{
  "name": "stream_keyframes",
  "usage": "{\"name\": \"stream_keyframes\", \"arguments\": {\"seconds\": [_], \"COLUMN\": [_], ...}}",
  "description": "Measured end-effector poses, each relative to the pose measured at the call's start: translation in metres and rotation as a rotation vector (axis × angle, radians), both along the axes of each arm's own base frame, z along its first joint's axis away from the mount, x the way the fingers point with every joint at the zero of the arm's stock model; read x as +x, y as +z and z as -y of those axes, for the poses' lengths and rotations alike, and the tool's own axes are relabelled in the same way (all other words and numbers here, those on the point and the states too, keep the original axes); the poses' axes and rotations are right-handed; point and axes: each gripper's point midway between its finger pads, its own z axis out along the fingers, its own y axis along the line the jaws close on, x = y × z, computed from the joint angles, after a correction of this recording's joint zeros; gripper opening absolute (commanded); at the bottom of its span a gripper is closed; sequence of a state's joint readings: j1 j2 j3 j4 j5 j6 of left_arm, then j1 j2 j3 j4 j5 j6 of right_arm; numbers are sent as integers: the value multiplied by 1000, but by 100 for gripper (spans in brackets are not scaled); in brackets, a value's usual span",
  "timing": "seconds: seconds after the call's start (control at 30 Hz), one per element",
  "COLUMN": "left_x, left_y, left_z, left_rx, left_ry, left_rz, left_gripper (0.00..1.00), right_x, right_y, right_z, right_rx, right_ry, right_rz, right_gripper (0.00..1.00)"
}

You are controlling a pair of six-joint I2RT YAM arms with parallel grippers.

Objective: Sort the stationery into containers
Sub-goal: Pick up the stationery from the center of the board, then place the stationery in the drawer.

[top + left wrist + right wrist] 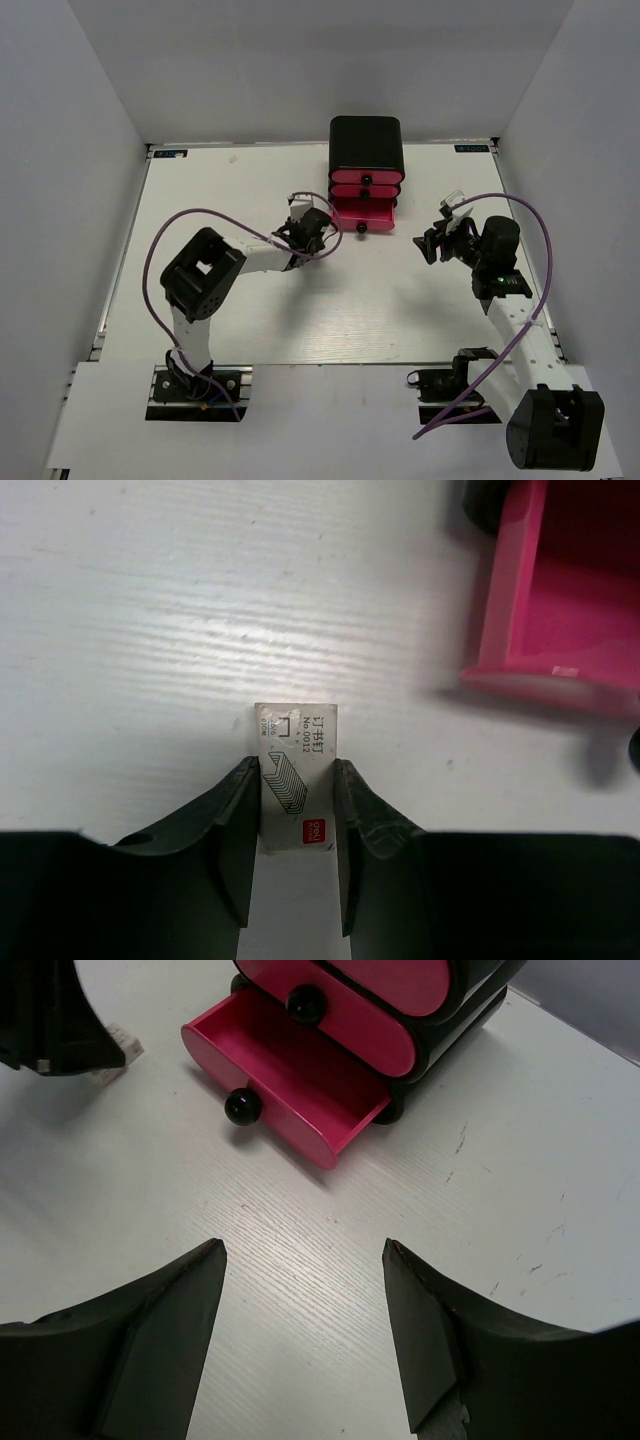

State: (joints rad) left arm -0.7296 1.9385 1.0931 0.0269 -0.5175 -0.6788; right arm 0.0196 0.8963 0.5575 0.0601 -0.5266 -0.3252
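Note:
A small white staples box point(297, 780) with a red logo sits between the fingers of my left gripper point(297, 764), and both pads touch its sides. It lies on or just above the white table, left of the open bottom pink drawer point(570, 610). In the top view the left gripper point(312, 228) is beside that drawer point(362, 213), below the black cabinet point(366, 145). My right gripper point(432, 243) is open and holds nothing, to the right of the drawers. Its wrist view shows its fingers point(305, 1250) above bare table, the open drawer point(300, 1080) and the box's corner point(115, 1045).
The two upper pink drawers point(366, 183) are shut, with black knobs. The open drawer's black knob point(240, 1107) sticks out toward the arms. Grey walls enclose the table on three sides. Purple cables loop from both arms.

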Motion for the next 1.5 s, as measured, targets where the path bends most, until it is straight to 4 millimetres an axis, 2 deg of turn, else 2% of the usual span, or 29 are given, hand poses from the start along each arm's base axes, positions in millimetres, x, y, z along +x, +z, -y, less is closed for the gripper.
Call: {"name": "stream_keyframes", "arguments": {"seconds": [0.13, 0.2, 0.4, 0.47, 0.57, 0.73, 0.83, 0.93, 1.3, 1.5], "left_x": [-23, -25, -6, 4, 20, 43, 50, 52, 63, 63], "left_y": [7, 24, 92, 109, 123, 119, 110, 102, 103, 91], "left_z": [-13, -6, 45, 65, 91, 117, 122, 120, 104, 95], "left_rx": [11, -26, -190, -219, -211, -119, -71, -38, 32, 49], "left_ry": [-60, -98, -272, -338, -434, -548, -574, -583, -483, -441], "left_rz": [-12, 9, 149, 191, 244, 274, 270, 261, 289, 274], "left_gripper": [1, 1, 3, 4, 5, 5, 5, 5, 2, 12], "right_x": [0, 0, 0, 0, 0, 0, 0, 0, 0, 0], "right_y": [0, 0, 0, 0, 0, 0, 0, 0, 0, 0], "right_z": [0, 0, 0, 0, 0, 0, 0, 0, 0, 1], "right_rx": [0, 0, 0, 0, 0, 0, 0, 0, 0, 0], "right_ry": [0, 0, 0, 0, 0, -1, 0, -1, 0, -1], "right_rz": [0, 0, 0, 0, 0, 0, 0, 0, 1, 1], "right_gripper": [70, 70, 70, 70, 70, 70, 70, 70, 70, 70]}}
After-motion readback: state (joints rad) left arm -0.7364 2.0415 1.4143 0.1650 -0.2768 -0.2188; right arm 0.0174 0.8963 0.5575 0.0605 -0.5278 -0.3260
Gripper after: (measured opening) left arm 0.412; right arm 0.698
